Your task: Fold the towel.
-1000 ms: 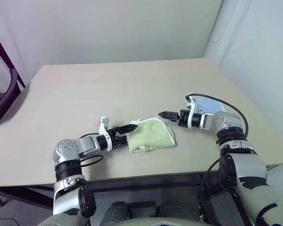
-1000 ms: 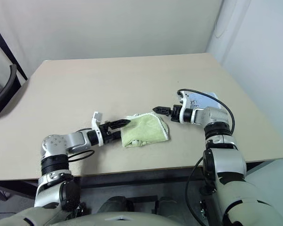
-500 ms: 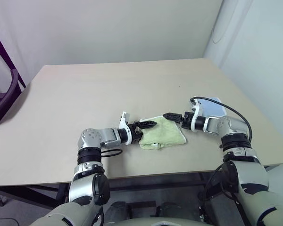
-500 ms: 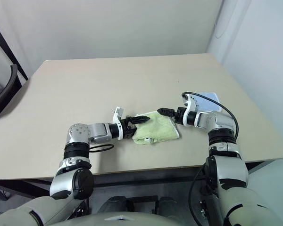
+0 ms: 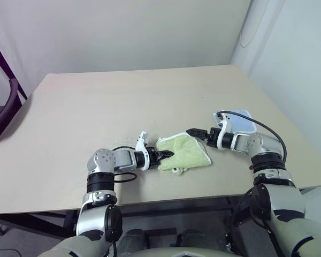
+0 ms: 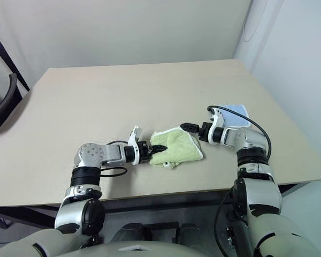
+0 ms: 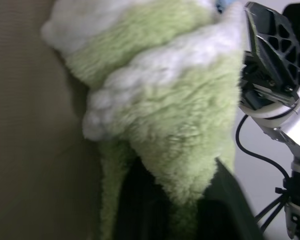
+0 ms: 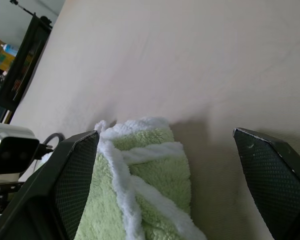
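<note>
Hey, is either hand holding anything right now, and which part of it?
The left hand is shut on the towel, pinching its near left edge. The right hand is open at the towel's far right corner, holding nothing.

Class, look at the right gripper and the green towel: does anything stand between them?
Nothing visible does. The right gripper is open at the towel's far corner, with only bare table between. The left gripper is shut on the towel's near edge.

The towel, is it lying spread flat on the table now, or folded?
Folded, not flat: the towel is a small bunched bundle on the table, with white-edged layers overlapping one another.
</note>
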### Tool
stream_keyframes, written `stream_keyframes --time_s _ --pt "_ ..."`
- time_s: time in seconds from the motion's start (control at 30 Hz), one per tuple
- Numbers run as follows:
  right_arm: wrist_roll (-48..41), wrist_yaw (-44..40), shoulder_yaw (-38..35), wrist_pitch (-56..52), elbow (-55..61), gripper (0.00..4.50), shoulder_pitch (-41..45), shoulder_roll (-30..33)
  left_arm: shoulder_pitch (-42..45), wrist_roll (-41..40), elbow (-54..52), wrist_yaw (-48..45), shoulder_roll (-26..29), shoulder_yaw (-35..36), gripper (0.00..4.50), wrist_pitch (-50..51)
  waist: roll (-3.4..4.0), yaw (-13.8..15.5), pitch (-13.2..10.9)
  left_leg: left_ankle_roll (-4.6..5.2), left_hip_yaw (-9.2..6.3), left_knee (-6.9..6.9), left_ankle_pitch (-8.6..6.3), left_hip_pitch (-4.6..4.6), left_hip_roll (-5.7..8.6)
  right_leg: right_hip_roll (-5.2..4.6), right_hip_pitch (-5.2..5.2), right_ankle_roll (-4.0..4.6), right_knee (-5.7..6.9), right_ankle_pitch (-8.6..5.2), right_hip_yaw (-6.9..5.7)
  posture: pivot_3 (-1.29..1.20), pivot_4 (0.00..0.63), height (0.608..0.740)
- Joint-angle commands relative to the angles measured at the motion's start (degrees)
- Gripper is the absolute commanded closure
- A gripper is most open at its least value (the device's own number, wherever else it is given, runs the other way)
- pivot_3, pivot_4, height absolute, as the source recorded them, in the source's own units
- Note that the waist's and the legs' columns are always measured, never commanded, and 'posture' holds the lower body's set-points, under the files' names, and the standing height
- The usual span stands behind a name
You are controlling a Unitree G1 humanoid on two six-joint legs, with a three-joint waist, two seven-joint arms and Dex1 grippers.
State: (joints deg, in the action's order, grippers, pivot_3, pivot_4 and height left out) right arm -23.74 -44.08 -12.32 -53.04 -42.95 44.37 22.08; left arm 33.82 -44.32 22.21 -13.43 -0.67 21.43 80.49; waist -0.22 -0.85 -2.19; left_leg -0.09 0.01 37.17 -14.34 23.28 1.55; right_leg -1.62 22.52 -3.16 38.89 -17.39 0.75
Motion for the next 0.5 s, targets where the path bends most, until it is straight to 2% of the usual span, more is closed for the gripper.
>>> stream_keyframes --time_s 0.03,0.17,0.27,0.4,0.5 --pt "-1.1 0.1 -1.2 0.9 1.4 0.00 0.7 0.3 -1.0 0.0 -0.8 1.5 0.0 1.7 4.49 1.2 0.00 -0.2 0.0 0.00 0.00 0.01 0.00 0.00 0.00 0.00 0.00 0.00 0.00 0.00 0.00 0.00 0.000 0.740" --pt "-1.3 0.4 -1.3 1.4 1.2 0.00 0.4 0.0 -1.1 -2.4 -5.0 0.2 1.0 2.9 4.49 2.0 0.00 -0.4 0.0 0.01 0.00 0.00 0.01 0.00 -0.02 0.06 0.02 0.00 0.00 0.00 0.01 0.00 0.000 0.740" --pt "-2.1 0.9 -2.5 1.9 1.2 0.00 0.6 -0.4 0.5 -7.0 -10.5 0.6 2.5 8.1 4.49 5.8 -0.01 -0.4 0.0 0.00 0.00 -0.04 0.02 0.08 -0.04 0.10 0.14 0.00 0.01 0.00 0.02 0.00 0.000 0.740" --pt "-2.9 0.7 -3.5 2.8 1.3 0.00 0.7 -0.8 1.6 -9.8 -18.4 8.4 2.8 18.1 4.49 -0.1 -0.03 -0.2 0.0 -0.01 0.00 -0.02 0.02 0.13 -0.04 0.10 0.18 0.00 0.02 0.00 0.02 0.00 0.000 0.740" --pt "-2.4 0.8 -3.2 4.3 -0.2 0.00 1.5 -1.4 2.0 -9.5 -23.0 12.4 5.4 19.9 4.49 -0.4 -0.03 -0.2 0.0 -0.01 0.00 -0.01 0.02 0.10 -0.04 0.10 0.14 -0.01 0.01 0.01 0.02 0.00 0.000 0.740"
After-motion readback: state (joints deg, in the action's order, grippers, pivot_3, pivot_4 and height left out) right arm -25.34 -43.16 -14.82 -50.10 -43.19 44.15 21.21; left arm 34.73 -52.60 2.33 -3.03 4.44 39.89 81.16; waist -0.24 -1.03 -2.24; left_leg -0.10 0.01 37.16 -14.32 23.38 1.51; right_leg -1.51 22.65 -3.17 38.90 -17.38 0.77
